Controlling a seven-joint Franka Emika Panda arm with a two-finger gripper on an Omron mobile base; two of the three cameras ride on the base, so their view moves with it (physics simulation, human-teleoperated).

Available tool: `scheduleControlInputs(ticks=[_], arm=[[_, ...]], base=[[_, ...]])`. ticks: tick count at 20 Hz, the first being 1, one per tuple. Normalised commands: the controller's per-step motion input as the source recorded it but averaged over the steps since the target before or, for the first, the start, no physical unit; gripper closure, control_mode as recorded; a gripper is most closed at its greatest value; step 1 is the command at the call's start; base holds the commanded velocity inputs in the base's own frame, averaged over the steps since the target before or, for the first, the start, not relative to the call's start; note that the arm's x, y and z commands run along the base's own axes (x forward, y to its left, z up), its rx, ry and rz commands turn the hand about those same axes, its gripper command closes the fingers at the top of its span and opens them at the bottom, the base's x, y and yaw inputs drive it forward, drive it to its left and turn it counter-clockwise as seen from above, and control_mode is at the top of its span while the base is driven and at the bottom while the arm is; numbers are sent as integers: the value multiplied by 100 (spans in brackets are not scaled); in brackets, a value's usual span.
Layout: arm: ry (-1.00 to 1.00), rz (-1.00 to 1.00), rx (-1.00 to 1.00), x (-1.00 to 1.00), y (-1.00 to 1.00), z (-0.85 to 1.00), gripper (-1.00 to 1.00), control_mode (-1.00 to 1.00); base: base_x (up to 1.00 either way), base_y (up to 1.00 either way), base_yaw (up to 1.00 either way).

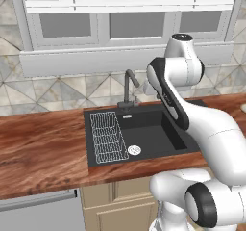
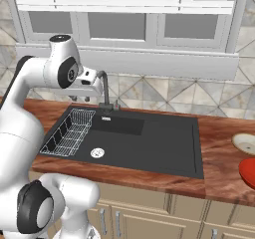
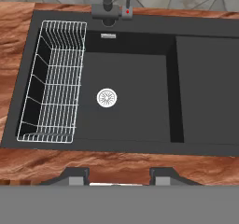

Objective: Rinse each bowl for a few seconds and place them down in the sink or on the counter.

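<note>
The black sink (image 2: 149, 143) is sunk into the reddish-brown counter (image 2: 219, 133). On the counter to its right lie two bowls, a cream bowl (image 2: 245, 143) and, nearer, a red bowl (image 2: 248, 172), both cut by the picture edge. My gripper (image 3: 120, 176) hangs high over the sink's front edge and looks straight down into the basin (image 3: 126, 97). Its two dark fingertips (image 3: 74, 174) stand apart with nothing between them. The gripper is far to the left of both bowls.
A white wire rack (image 3: 53, 78) fills the basin's left side, with the silver drain (image 3: 107, 97) beside it. The dark faucet (image 3: 108, 8) rises at the back edge. A flat black drainboard (image 3: 207, 87) forms the sink's right part. Tiled wall and a window stand behind.
</note>
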Motion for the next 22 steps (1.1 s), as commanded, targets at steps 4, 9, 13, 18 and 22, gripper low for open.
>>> scheduleControlInputs(ticks=[4,9,13,18,22], arm=[[0,0,0,-6,0,0,-100,-100],[-1,0,0,-19,-2,0,-100,-100],[-5,0,0,-22,-4,0,-100,-100],[-4,0,0,-10,-16,0,-100,-100],[0,-1,0,-1,-23,0,-100,-100]], base=[[0,0,0],[0,0,0],[0,0,0],[0,0,0],[0,0,0]])
